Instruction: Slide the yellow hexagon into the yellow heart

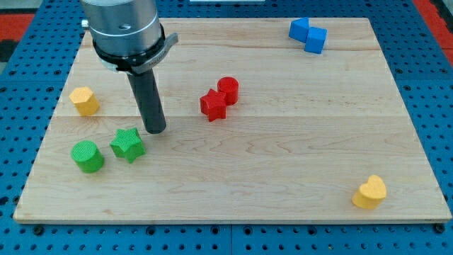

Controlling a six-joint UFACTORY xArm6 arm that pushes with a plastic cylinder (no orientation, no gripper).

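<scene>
Wooden table [283,163] over blue pegboard. Tool is a bare rod, nothing grasped, my tip [156,131] just right of the green star [127,144]. Yellow hexagon [84,100] sits left and slightly farther; yellow heart [370,192] is way off near-right, so I'd need to get behind the hexagon's left side.

wooden board [283,163] (pale), scattered coloured blocks
</scene>
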